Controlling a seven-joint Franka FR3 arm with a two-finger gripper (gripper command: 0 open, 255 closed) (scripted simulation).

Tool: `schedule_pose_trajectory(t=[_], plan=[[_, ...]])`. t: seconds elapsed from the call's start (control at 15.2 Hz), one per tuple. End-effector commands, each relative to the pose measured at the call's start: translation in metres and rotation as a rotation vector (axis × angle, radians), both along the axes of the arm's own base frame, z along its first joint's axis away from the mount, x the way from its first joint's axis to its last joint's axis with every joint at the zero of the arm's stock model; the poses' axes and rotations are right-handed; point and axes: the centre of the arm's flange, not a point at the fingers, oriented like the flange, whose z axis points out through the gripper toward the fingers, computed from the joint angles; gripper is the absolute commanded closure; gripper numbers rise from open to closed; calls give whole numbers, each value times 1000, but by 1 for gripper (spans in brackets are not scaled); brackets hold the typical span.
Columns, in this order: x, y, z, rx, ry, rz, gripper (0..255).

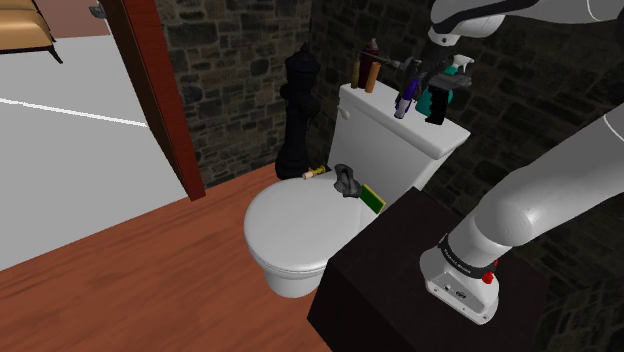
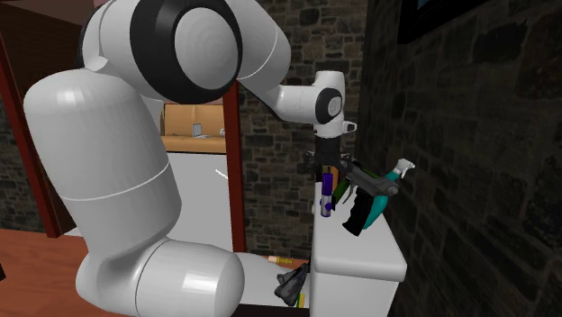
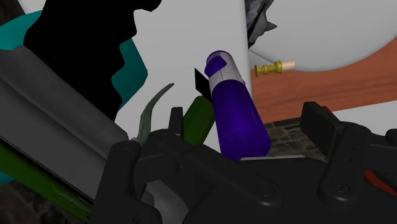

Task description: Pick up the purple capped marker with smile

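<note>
The purple marker (image 3: 233, 111) stands tilted between the jaws, cap end away from them, over the white toilet tank (image 2: 356, 252). The jaws sit apart, and a gap shows between the marker and one of them, so nothing is clasped. A teal spray bottle (image 2: 385, 200) stands just beside the marker; I cannot tell whether the marker touches the lid.

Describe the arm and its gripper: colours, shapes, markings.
The arm is glossy white, built of thick rounded links with dark bands at the joints. A small red button sits near its lowest link. The gripper is all black, with blocky fingers and round screw holes.
</note>
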Motion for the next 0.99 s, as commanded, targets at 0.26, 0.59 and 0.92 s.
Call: schedule_pose_trajectory(t=[0.26, 0.59, 0.92], plan=[[0, -1, -18, -1, -1, 0, 0], [0, -1, -17, -1, -1, 0, 255], [0, -1, -18, -1, -1, 0, 255]])
